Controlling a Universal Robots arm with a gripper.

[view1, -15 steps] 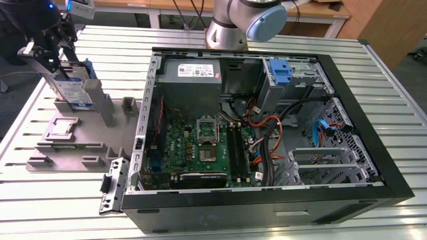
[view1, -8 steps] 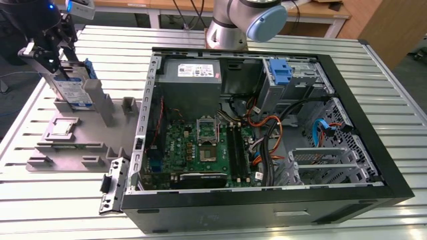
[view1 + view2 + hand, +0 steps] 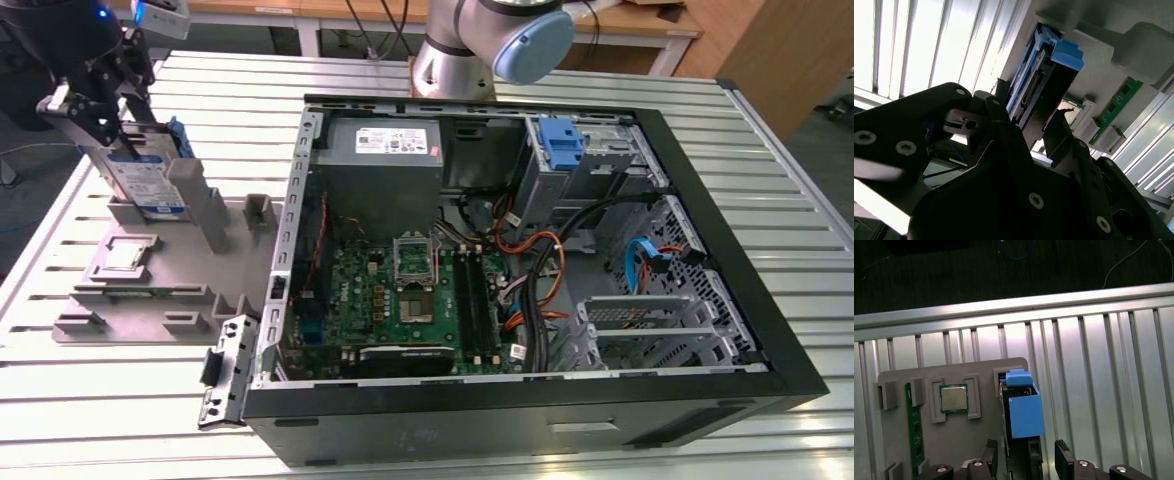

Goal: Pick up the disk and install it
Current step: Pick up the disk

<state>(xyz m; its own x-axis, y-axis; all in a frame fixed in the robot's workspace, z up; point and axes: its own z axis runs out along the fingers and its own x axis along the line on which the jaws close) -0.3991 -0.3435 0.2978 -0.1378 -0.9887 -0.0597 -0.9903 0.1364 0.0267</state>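
Observation:
The disk [image 3: 138, 172] stands on edge in a slot of the grey holder [image 3: 160, 290], at the exterior view's left, its white label with a blue band facing out. My gripper [image 3: 118, 118] is down over its upper end. In the first wrist view the disk's blue carrier [image 3: 1023, 410] runs between my two dark fingers [image 3: 1064, 460], with a gap on one side. In the second wrist view the disk [image 3: 1041, 82] also lies between the fingers [image 3: 1056, 132]. The gripper [image 3: 1026, 457] looks open, straddling the disk.
An open computer case [image 3: 787, 370] sits at the exterior view's right, with a power supply [image 3: 387, 145], a motherboard [image 3: 414, 290], cables and a blue bracket [image 3: 561, 140] in its bay. The holder also carries a processor chip [image 3: 954, 398] and a memory stick [image 3: 914, 425]. Everything rests on a slatted metal table [image 3: 747, 450].

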